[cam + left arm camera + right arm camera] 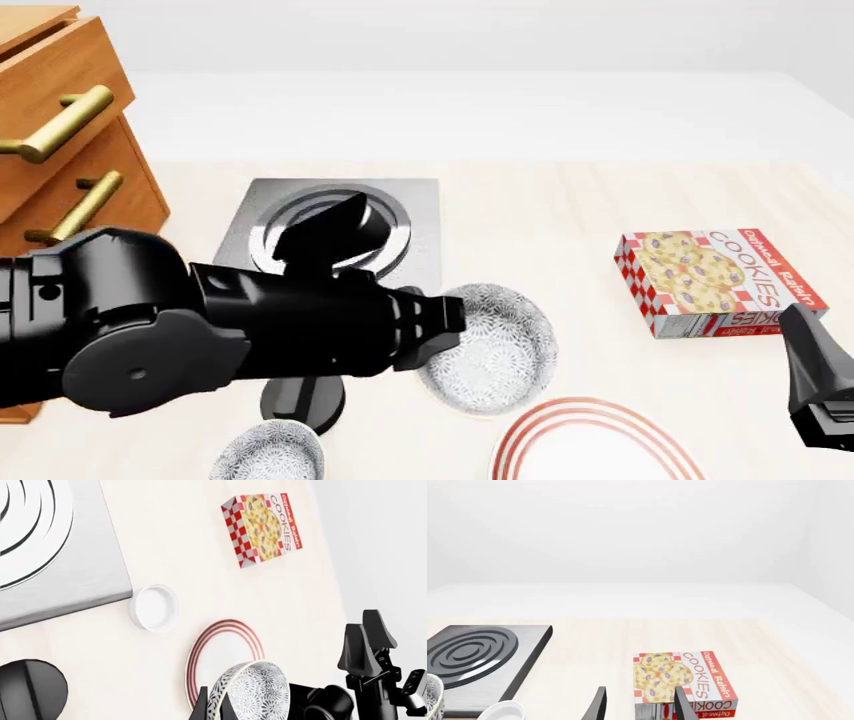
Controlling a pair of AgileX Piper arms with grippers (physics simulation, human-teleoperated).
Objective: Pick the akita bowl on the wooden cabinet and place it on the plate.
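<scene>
Bowl [491, 348] hangs tilted in the left tool [215, 703], clamped, near the plate [598, 445]; right tool [637, 705] gapes empty.

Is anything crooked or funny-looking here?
Yes: the akita bowl is tipped up on its side, because the left pincer grips it by the rim above the plate. The cookie box, ramekin and second speckled bowl sit normally.
</scene>
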